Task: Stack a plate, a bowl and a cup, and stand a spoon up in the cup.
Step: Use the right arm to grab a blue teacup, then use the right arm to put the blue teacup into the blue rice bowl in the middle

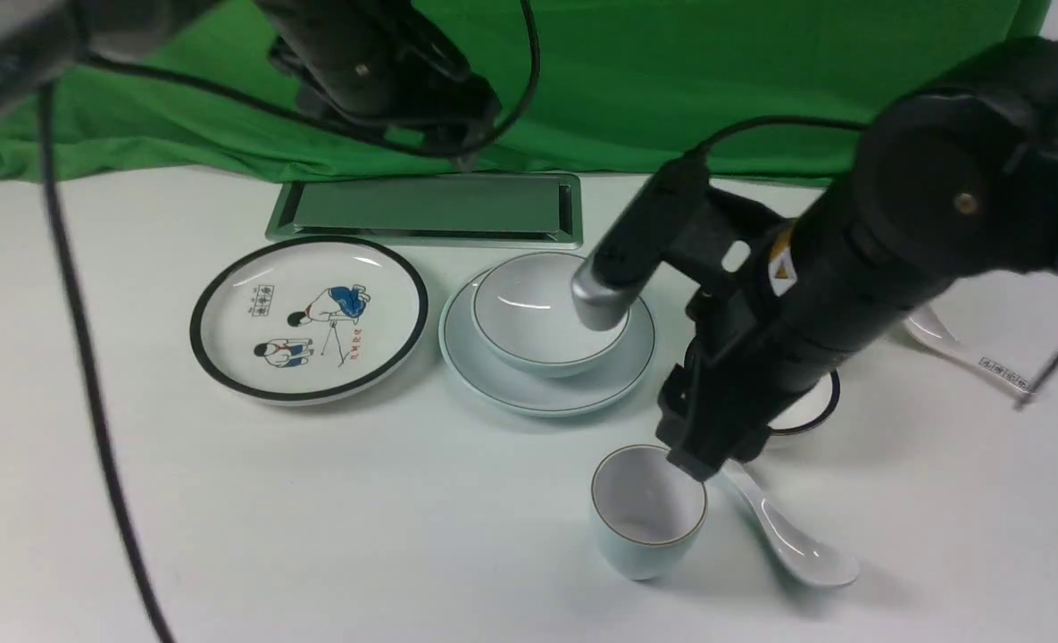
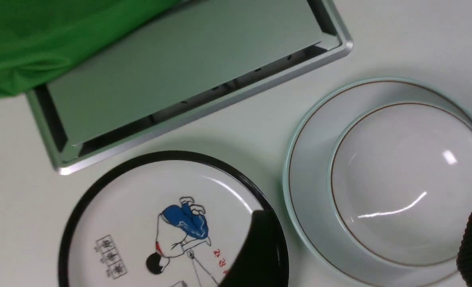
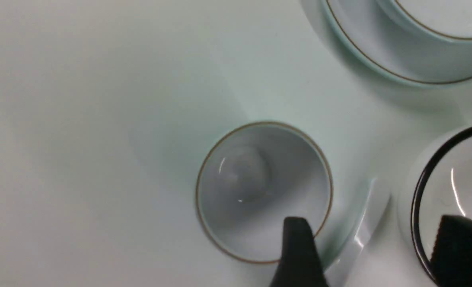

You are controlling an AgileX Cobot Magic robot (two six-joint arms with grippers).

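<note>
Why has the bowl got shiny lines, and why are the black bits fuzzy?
Front view: lamp glare streaks the bowl. Left wrist view: the left gripper's finger is too close, so blurred. Right wrist view: the cup casts a soft shadow.

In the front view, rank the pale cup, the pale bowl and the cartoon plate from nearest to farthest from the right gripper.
1. The cup: right at the right gripper, nearest the camera.
2. The bowl: farther back, sitting on the plain plate.
3. The cartoon plate: farthest, off to the robot's left.
</note>
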